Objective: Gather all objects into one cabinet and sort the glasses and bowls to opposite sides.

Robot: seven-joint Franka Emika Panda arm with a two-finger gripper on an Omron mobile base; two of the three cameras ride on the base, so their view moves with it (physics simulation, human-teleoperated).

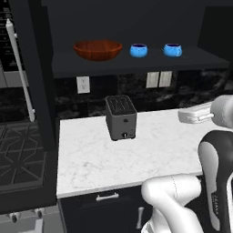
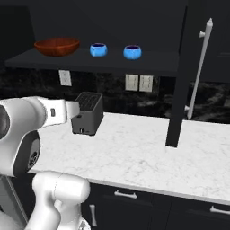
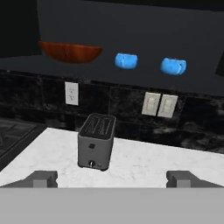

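On the dark shelf of the open black cabinet (image 1: pixel 136 66) stand a wide reddish-brown bowl (image 1: pixel 98 49) at the left and two small bright-blue glasses (image 1: pixel 139 50) (image 1: pixel 173 50) to its right. All three appear again in the hand view: the brown bowl (image 3: pixel 70 51) and the blue glasses (image 3: pixel 126 61) (image 3: pixel 173 66). The glasses are in view. My gripper (image 3: pixel 113 179) is open and empty, its fingertips (image 3: pixel 43 178) wide apart. It hovers over the counter, well below and in front of the shelf, facing the toaster.
A black toaster (image 1: pixel 121 117) stands on the white marble counter (image 1: pixel 91 159) under the shelf. The cabinet's tall door (image 2: pixel 179 81) hangs open, its pale bar handle (image 2: pixel 200 67) toward me. Outlets (image 3: pixel 159 105) sit on the dark backsplash. A stove (image 1: pixel 20 154) lies left of the counter.
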